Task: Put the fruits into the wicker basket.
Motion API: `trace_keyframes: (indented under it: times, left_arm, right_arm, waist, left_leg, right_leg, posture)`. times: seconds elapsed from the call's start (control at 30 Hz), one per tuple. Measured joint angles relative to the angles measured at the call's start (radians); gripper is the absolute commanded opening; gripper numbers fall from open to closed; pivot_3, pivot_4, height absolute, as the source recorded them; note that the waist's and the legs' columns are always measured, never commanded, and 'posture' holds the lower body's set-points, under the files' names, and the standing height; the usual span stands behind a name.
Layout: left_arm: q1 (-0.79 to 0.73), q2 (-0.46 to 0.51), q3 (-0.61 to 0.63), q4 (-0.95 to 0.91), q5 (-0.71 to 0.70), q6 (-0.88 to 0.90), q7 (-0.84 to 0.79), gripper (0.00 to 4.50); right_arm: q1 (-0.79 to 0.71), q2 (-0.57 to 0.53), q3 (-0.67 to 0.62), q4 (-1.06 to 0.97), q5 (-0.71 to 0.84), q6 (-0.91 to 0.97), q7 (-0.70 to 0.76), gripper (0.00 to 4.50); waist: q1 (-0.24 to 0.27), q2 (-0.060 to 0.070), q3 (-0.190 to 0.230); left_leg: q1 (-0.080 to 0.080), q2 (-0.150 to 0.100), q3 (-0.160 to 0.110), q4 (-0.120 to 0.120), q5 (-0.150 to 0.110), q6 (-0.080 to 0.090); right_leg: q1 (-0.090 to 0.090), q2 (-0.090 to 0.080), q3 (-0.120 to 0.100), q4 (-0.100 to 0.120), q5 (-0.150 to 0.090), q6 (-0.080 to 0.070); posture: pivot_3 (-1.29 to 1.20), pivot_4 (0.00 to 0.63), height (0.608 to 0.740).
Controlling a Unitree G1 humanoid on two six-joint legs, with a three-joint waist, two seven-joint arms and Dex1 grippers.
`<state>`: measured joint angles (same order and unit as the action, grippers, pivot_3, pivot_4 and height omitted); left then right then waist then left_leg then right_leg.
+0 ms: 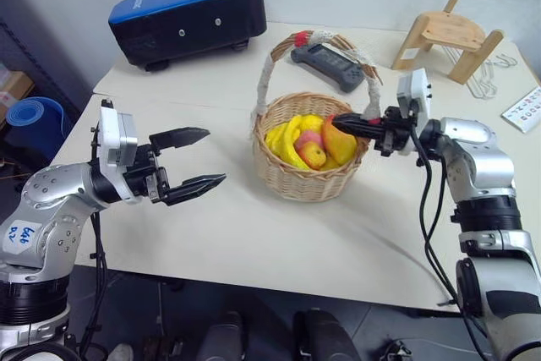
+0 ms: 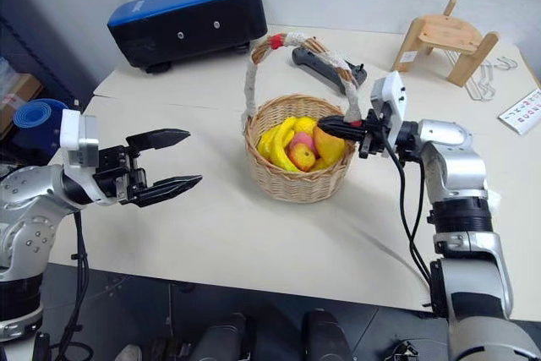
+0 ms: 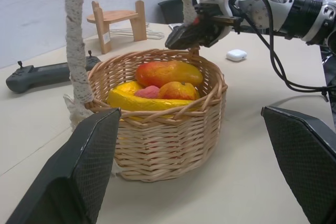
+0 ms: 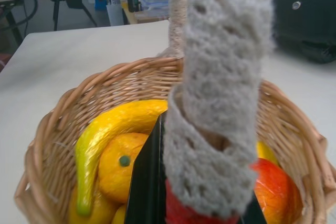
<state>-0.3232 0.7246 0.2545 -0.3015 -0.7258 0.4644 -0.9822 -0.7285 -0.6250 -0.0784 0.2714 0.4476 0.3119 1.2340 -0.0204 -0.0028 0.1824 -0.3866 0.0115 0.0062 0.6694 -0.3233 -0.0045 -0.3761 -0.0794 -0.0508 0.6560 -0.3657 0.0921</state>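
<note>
Cream table held wicker basket of fruits centre, blue-black speaker far left; left gripper released; right gripper clenched on basket handle.

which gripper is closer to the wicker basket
Right. The right gripper is shut at the wicker basket's rim, by the foot of its handle. The left gripper hangs open above the table, well off to the basket's other side, apart from it.
</note>
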Motion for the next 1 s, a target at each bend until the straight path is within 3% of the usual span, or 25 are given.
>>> trace_keyframes:
  times: [0.23, 0.43, 0.83, 1.0]
  left_arm:
    - [-0.028, -0.018, -0.033, 0.039, 0.009, -0.025, -0.033, 4.5]
    - [-0.072, -0.039, -0.073, 0.096, 0.028, -0.046, -0.071, 4.5]
    - [-0.151, -0.064, -0.119, 0.193, 0.067, -0.082, -0.126, 4.5]
    - [-0.152, -0.064, -0.119, 0.195, 0.068, -0.083, -0.132, 4.5]
  right_arm:
    - [0.213, -0.045, -0.232, -0.277, 0.09, 0.115, -0.235, 0.04]
    - [0.358, -0.047, -0.449, -0.366, 0.097, 0.103, -0.447, 0.04]
    - [0.493, -0.014, -0.509, -0.277, -0.002, -0.056, -0.631, 0.04]
    - [0.532, -0.015, -0.521, -0.254, 0.035, -0.039, -0.62, 1.27]
  waist:
    - [0.017, 0.0, 0.0]
    - [0.02, 0.0, 0.0]
    - [0.013, 0.001, 0.0]
    - [0.016, 0.001, 0.0]
  left_leg:
    - [0.0, 0.0, 0.0, 0.0, 0.0, 0.0]
    - [0.0, -0.001, 0.002, 0.0, 0.0, 0.0]
    - [0.002, 0.0, 0.004, -0.001, 0.001, 0.0]
    - [0.002, 0.0, 0.004, -0.001, 0.001, 0.0]
  right_leg:
    - [0.0, 0.0, 0.0, 0.0, 0.0, 0.0]
    - [0.0, 0.0, 0.001, 0.0, 0.0, 0.0]
    - [0.0, 0.002, 0.003, 0.001, 0.0, 0.0]
    - [0.0, 0.002, 0.003, 0.002, 0.0, 0.0]
  posture:
    - [0.0, 0.15, 0.74]
    - [0.0, 0.15, 0.74]
    - [0.0, 0.15, 0.74]
    - [0.0, 0.15, 0.74]
